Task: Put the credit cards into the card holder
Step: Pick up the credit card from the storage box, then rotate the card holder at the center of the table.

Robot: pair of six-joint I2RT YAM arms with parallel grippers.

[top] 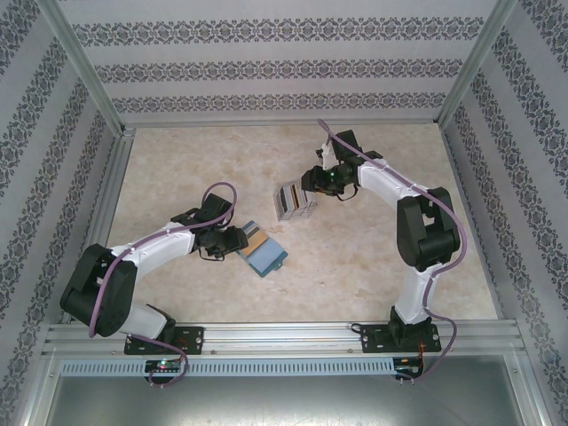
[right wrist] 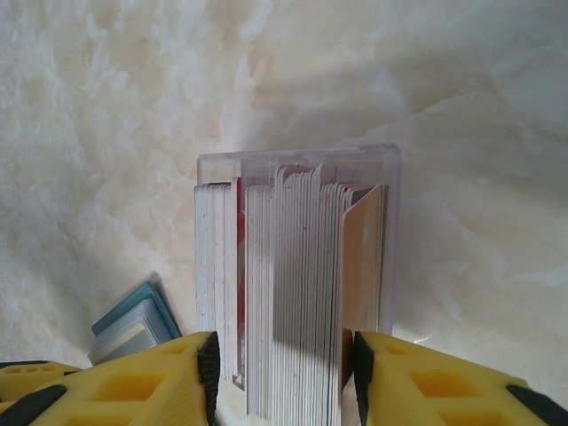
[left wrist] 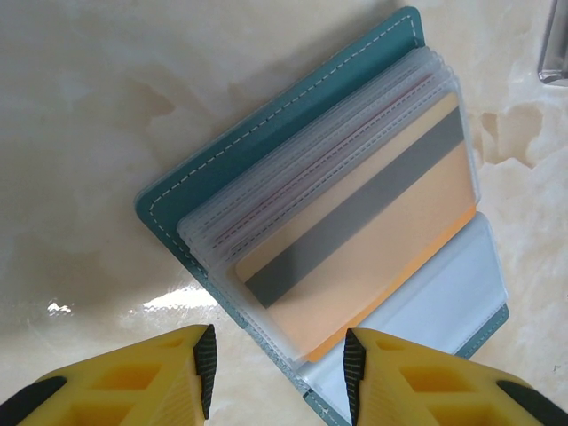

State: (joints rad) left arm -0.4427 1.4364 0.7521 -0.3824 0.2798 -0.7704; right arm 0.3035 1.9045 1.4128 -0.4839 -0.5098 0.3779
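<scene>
The card holder point(top: 266, 256) lies open on the marble table, teal cover point(left wrist: 266, 142) down and clear sleeves up. An orange credit card point(left wrist: 373, 257) with a grey stripe sits in the top sleeve. My left gripper point(top: 238, 241) hovers at the holder's near corner, and in the left wrist view it point(left wrist: 280, 373) is open with nothing pinched. Several more credit cards point(right wrist: 293, 293) stand on edge in a clear rack point(top: 293, 202). My right gripper point(right wrist: 282, 382) is open, straddling the top of that stack, right pad against an orange-brown card. The holder's corner point(right wrist: 133, 324) peeks in at the lower left.
Aluminium frame rails point(top: 284, 333) run along the near edge and up both sides, with patterned walls behind them. Bare marble table point(top: 177, 169) stretches to the left and back. The rack stands just behind and right of the holder.
</scene>
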